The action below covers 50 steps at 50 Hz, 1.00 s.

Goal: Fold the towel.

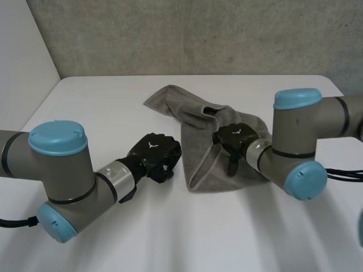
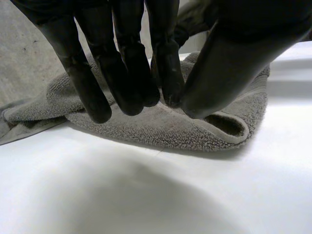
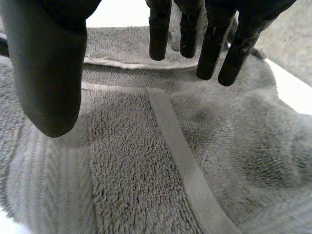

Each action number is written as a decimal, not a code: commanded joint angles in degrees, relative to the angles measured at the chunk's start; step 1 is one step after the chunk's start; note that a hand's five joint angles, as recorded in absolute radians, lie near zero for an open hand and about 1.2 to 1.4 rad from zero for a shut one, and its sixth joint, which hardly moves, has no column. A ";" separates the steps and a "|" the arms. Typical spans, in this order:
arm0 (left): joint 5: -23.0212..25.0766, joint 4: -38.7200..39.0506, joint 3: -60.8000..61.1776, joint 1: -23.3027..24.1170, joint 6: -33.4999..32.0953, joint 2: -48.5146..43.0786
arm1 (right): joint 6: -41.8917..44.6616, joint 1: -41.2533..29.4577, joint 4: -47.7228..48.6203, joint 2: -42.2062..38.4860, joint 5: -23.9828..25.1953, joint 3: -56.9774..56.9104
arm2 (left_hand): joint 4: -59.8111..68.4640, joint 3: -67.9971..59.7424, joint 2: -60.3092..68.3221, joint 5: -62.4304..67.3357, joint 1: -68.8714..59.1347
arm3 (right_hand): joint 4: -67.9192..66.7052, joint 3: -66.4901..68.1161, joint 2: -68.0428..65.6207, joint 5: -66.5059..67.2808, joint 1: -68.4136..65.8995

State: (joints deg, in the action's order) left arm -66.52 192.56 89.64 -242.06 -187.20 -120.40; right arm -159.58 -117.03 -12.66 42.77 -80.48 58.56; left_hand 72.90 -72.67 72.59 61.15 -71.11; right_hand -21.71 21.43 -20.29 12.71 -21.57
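At the left of the head view, the left arm [image 1: 57, 175] is reaching in over the white table [image 1: 108, 102], and the left robot hand [image 1: 154, 154] is hovering just beside the towel's near left edge, apart from it. In its wrist view this robot hand [image 2: 122, 63] is hanging with fairly straight fingers, the thumb close to their tips and nothing pinched between; the fingers are hiding part of the cloth behind. One grey towel [image 1: 195, 144] is lying crumpled and partly folded at the table's middle. The right robot hand [image 1: 237, 139] is hovering over the towel's middle, fingers [image 3: 214, 44] straight and spread from the thumb, holding nothing. The right arm [image 1: 298, 141] is covering the towel's right side.
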 commanded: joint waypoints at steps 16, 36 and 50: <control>0.08 0.97 -0.16 -0.87 0.08 -0.80 | -1.26 -0.74 -12.56 -11.47 -4.24 -20.76 | 1.10 -1.33 1.41 2.85 -2.90 | -6.03 6.31 -7.45 5.03 -6.18; 0.08 1.06 0.01 -0.87 0.08 -1.06 | -1.17 -0.74 -13.97 -11.92 -4.51 -20.68 | -14.39 14.16 -14.08 -12.64 12.59 | -7.04 7.33 -8.46 6.04 -7.19; 0.08 1.06 0.01 -0.78 0.00 -1.24 | -1.08 -1.45 -14.24 -10.77 -4.42 -19.45 | -34.76 34.53 -34.46 -33.01 32.97 | -24.70 24.99 -26.12 23.70 -24.85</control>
State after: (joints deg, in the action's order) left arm -66.45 193.55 89.67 -242.84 -187.21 -121.56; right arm -160.67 -118.15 -26.83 31.37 -84.90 38.28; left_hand 44.51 -44.62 44.28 33.36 -43.48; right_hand -43.50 43.59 -43.73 33.24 -43.45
